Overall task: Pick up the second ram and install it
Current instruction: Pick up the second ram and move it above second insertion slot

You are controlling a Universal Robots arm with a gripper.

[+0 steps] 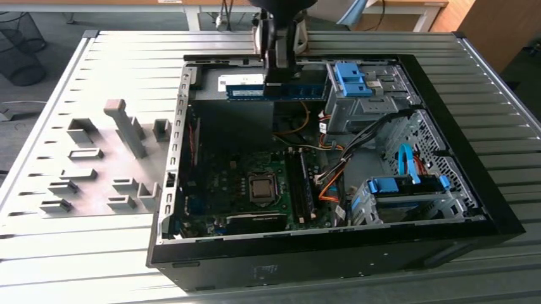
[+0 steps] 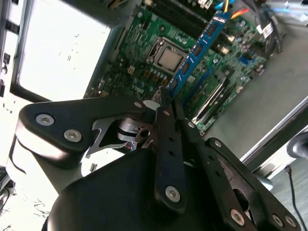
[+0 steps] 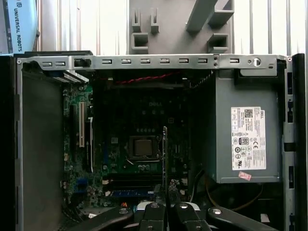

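End effector point(image 2: 165, 98) clenched on the second ram point(image 2: 195, 50), the blue stick pinched on edge between the fingertips. Held in the air over the open computer case point(image 1: 338, 244), clear of the motherboard point(image 3: 120, 159) underneath and not seated. Noted below the end effector in the first wrist view: memory slots point(image 3: 134, 181) nearest, processor socket point(image 3: 143, 147) just past them. Power supply point(image 3: 245, 139) off to one side. Beyond the case, grey parts fixture point(image 1: 93, 183) on the slatted worktop point(image 1: 76, 253).
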